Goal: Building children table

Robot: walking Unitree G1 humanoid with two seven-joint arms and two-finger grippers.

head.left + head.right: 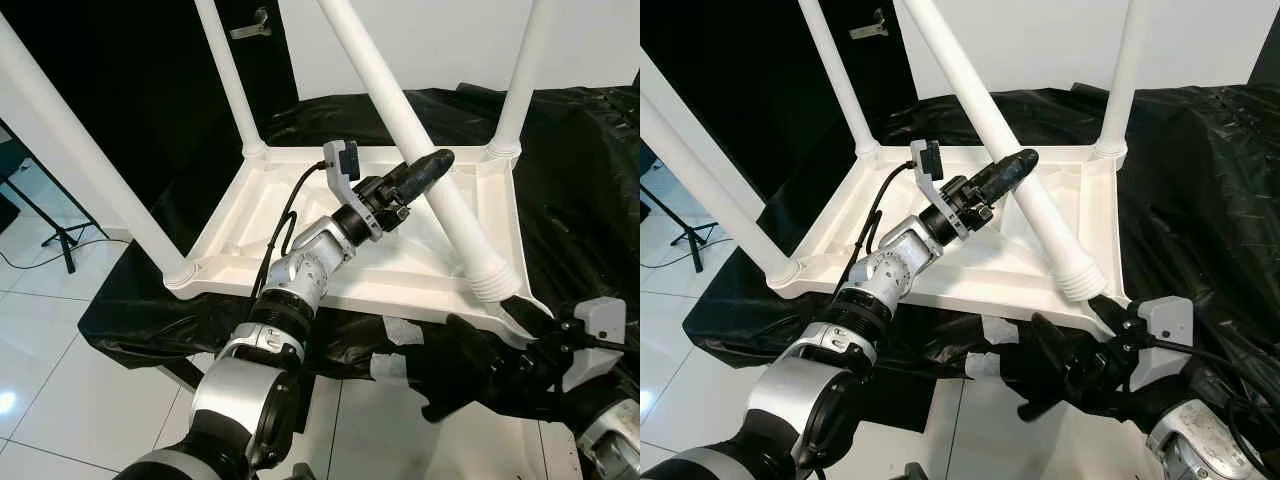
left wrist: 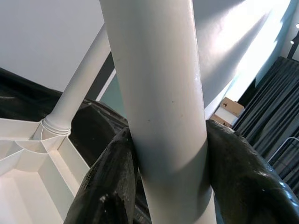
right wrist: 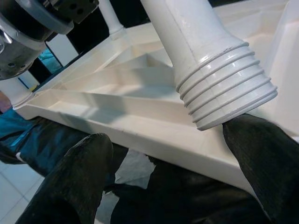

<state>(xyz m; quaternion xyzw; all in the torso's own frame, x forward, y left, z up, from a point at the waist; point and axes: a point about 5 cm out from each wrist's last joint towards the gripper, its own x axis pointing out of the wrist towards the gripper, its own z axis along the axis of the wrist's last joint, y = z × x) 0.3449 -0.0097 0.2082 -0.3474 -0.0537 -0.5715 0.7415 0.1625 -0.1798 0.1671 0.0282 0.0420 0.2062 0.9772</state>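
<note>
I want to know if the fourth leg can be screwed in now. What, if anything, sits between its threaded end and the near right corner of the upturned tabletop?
Nothing visible blocks it. The leg's threaded end hovers at the tabletop corner; the left gripper grips the shaft, the right gripper is below.

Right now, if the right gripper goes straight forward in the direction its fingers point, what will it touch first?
Most likely the threaded end of the loose leg, which sits between and just ahead of the open right gripper. The upturned tabletop lies behind it. Depth is uncertain.
</note>
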